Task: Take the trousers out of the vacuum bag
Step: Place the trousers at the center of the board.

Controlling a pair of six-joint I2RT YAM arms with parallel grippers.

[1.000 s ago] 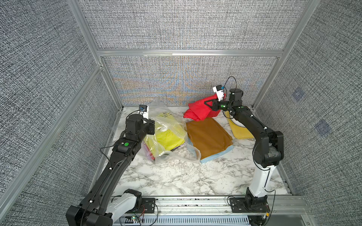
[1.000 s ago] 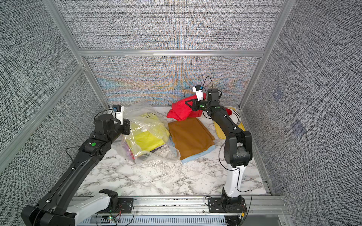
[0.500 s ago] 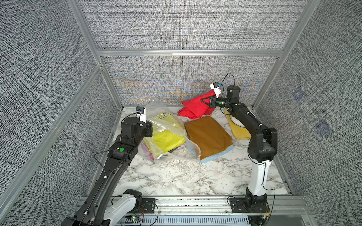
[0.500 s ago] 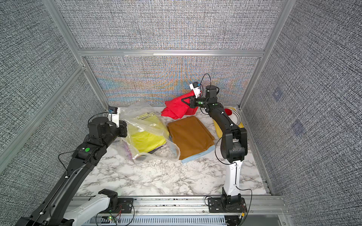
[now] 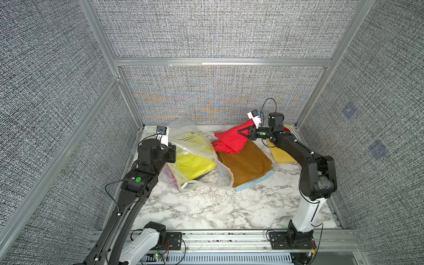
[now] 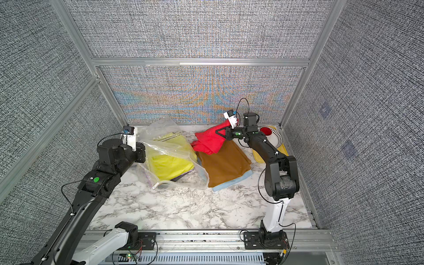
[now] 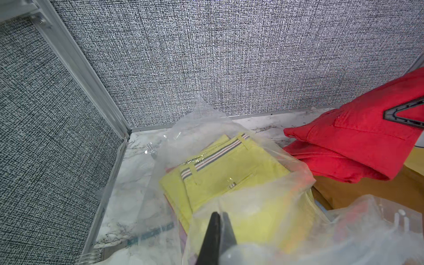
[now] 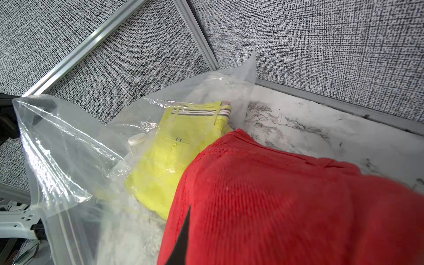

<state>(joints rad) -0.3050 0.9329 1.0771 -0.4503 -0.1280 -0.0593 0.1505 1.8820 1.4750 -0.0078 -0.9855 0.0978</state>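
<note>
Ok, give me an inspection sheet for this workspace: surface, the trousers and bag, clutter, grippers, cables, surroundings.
Surface: marble-pattern tabletop, no spills seen.
Job's things: clear vacuum bag open, yellow trousers inside; red trousers lifted out; mustard brown trousers lie on light blue trousers next to the bag.
Clutter: yellow tray and white slotted dish at the back right.
Grippers: left gripper shut on the vacuum bag's edge; right gripper shut on the red trousers.
Cables: black cable loops above the right wrist, clear of cloth.
Surroundings: grey woven wall panels, aluminium frame.
</note>
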